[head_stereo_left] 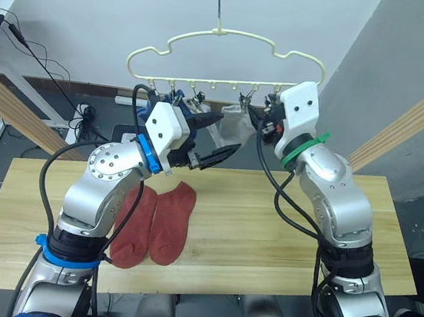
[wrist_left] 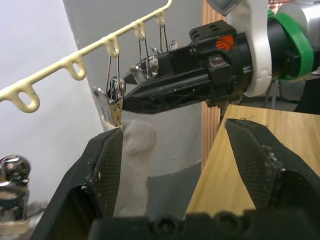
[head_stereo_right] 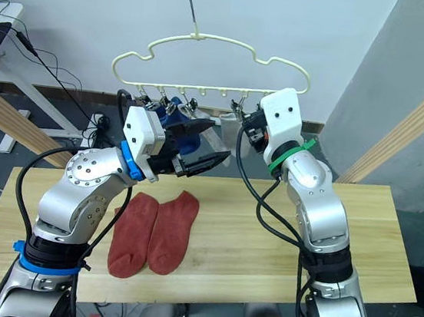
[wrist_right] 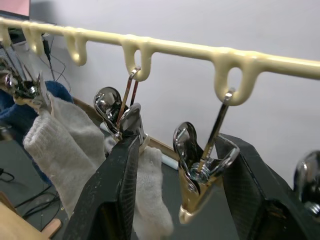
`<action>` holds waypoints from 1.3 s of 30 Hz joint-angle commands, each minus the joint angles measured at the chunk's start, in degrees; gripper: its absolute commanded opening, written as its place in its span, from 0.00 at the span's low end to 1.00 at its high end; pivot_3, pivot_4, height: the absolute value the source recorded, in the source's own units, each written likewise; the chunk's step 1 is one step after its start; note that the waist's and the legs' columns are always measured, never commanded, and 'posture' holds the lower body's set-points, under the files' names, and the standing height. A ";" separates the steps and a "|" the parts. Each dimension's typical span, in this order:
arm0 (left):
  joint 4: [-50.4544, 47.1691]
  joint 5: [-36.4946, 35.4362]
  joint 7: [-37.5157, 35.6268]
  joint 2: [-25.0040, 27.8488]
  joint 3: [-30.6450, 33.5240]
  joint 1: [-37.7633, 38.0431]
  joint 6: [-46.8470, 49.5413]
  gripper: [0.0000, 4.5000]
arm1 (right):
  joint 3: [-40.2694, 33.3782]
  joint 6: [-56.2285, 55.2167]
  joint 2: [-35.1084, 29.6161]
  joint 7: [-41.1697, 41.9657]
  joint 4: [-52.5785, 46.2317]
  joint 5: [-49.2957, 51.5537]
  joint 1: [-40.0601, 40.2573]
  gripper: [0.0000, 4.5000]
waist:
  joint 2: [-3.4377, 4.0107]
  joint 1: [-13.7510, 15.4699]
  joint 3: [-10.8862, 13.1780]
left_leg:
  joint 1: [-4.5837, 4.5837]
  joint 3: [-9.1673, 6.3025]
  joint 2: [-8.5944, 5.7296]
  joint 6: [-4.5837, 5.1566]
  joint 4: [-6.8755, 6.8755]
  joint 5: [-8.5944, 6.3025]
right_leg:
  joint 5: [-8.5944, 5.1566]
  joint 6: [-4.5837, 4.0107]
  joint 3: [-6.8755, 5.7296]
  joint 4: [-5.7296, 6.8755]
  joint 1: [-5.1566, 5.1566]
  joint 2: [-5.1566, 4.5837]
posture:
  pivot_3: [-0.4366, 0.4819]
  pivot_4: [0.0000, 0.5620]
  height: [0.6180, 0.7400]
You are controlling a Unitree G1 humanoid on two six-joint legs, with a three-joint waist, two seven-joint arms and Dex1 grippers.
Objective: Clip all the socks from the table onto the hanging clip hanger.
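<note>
- Showing four of the six socks as apparently clipped already: blue fabric [head_stereo_right: 178,108] hanging under the clips toward the robot's left, and two light grey socks [wrist_right: 65,145] hanging just beside it from neighbouring clips.
- Leaving the two rust-red socks [head_stereo_left: 153,225] lying flat, side by side and touching, on the table [head_stereo_left: 264,234], below the clip hanger [head_stereo_left: 227,35] and well apart from it.
- Holding the left gripper [head_stereo_left: 222,138] raised just beside the lower part of a grey sock, fingers spread wide and gripping nothing.
- Holding the right gripper [head_stereo_left: 252,113] up at the clip row, fingers apart and straddling one empty metal clip [wrist_right: 200,170] next to the last grey sock, not pressing it as far as can be told.
- Judging the task as roughly two-thirds done: picking up each red sock and fastening it to a free clip toward the robot's right remaining.
- Not confirming the exact number of blue socks, the fabric being bunched and partly hidden.
</note>
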 commanded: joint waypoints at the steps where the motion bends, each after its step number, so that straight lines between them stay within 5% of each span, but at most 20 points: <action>1: -1.88 0.37 0.19 -0.08 -0.04 0.65 -1.12 0.80 | 0.76 -1.61 0.29 0.46 -1.29 -0.66 -1.18 0.54 | 0.00 0.00 0.00 | 0.00 0.00 0.00 0.00 0.00 0.00 | 0.00 0.00 0.00 0.00 0.00 0.00 | 0.25 0.57 0.94; 25: -1.93 1.06 0.02 -0.26 -0.29 1.10 -1.22 0.80 | -2.28 2.43 -0.36 -3.08 -8.10 -2.36 4.12 0.54 | 0.00 -0.01 0.00 | 0.00 0.00 0.00 0.00 0.00 0.00 | 0.00 0.00 0.00 0.01 -0.01 0.00 | 0.24 0.58 0.94; 39: -1.10 0.25 -0.98 0.02 0.61 1.01 -1.31 0.80 | -5.12 8.51 -7.64 3.95 -19.99 3.48 12.22 0.54 | 0.00 0.03 0.00 | 0.01 0.00 0.00 0.00 -0.01 0.00 | 0.00 0.00 0.01 0.01 0.00 0.01 | 0.23 0.59 0.94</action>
